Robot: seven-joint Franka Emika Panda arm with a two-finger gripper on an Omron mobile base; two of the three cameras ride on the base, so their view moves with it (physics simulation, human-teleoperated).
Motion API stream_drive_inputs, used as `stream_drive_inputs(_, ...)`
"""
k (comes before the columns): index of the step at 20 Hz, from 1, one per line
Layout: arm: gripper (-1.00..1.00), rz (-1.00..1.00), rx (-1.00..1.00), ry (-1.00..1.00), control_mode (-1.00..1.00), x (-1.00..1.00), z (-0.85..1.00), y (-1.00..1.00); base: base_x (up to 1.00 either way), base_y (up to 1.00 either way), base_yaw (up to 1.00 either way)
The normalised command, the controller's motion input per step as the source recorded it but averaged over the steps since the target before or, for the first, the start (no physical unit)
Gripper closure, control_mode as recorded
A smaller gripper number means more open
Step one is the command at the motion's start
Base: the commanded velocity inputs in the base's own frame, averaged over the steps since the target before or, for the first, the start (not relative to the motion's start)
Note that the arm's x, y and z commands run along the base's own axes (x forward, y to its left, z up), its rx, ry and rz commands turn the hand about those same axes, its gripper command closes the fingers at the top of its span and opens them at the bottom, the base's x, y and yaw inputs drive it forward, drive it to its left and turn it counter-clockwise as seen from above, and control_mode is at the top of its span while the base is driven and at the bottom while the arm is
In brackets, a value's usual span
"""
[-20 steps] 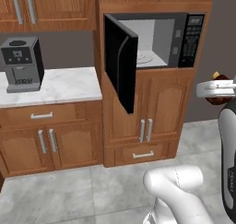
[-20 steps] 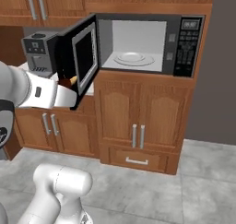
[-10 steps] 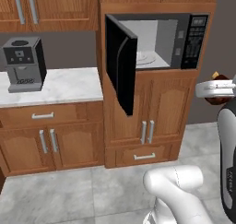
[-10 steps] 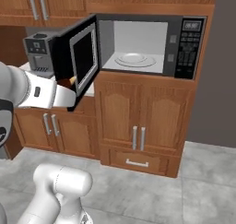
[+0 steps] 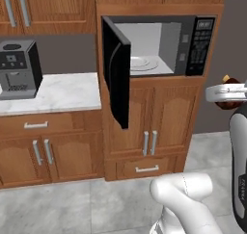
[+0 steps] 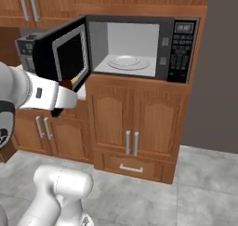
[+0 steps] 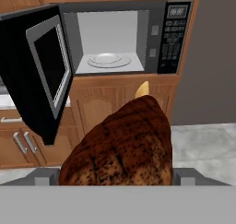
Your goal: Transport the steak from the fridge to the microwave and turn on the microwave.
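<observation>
Brown steak [image 7: 122,144] clamped in end effector [image 7: 115,177], facing open microwave [image 7: 124,38]

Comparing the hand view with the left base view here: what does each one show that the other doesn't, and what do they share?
The hand view alone gives the steak close up, browned and speckled, low in the frame in front of the microwave.

The left base view alone gives the coffee machine on the white marble counter, the drawer under the double cabinet doors, and the robot's white base.

Shared: the microwave with its door swung open to the left, the glass turntable inside, the keypad on its right, and the wooden cabinets below.
</observation>
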Motion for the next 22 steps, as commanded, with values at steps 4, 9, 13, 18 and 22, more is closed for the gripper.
stream_drive_inputs(4, 1.00, 0.00, 0.00, 0.00, 1.00, 0.00, 0.00, 0.00, 0.41, -0.21, 0.03)
stream_drive_inputs(9, 1.00, 0.00, 0.00, 0.00, 1.00, 0.00, 0.00, 0.00, 0.37, -0.26, 0.03)
stream_drive_inputs(13, 1.00, 0.00, 0.00, 0.00, 1.00, 0.00, 0.00, 0.00, 0.34, -0.29, 0.03)
stream_drive_inputs(18, 1.00, 0.00, 0.00, 0.00, 1.00, 0.00, 0.00, 0.00, 0.37, -0.32, 0.03)
stream_drive_inputs(22, 1.00, 0.00, 0.00, 0.00, 1.00, 0.00, 0.00, 0.00, 0.39, -0.36, 0.02)
